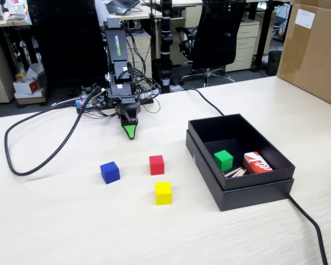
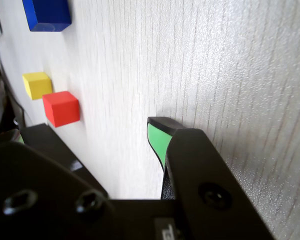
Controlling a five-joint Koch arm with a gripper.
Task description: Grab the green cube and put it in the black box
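The green cube (image 1: 223, 160) lies inside the black box (image 1: 240, 185) on the right of the table in the fixed view, beside a red-and-white carton (image 1: 257, 163). My gripper (image 1: 131, 131) hangs tip-down over bare table at the back, well left of the box and touching nothing. In the wrist view one green-padded fingertip (image 2: 158, 139) shows with bare table beside its pad and nothing against it, so the jaws stand apart and empty. The cube does not show clearly in the wrist view.
Blue (image 1: 110, 172), red (image 1: 156, 164) and yellow (image 1: 163, 193) cubes sit in front of the gripper; the wrist view shows them as blue (image 2: 46, 14), yellow (image 2: 37, 85), red (image 2: 61, 108). A black cable (image 1: 38, 160) loops left. A cardboard box (image 1: 314, 49) stands far right.
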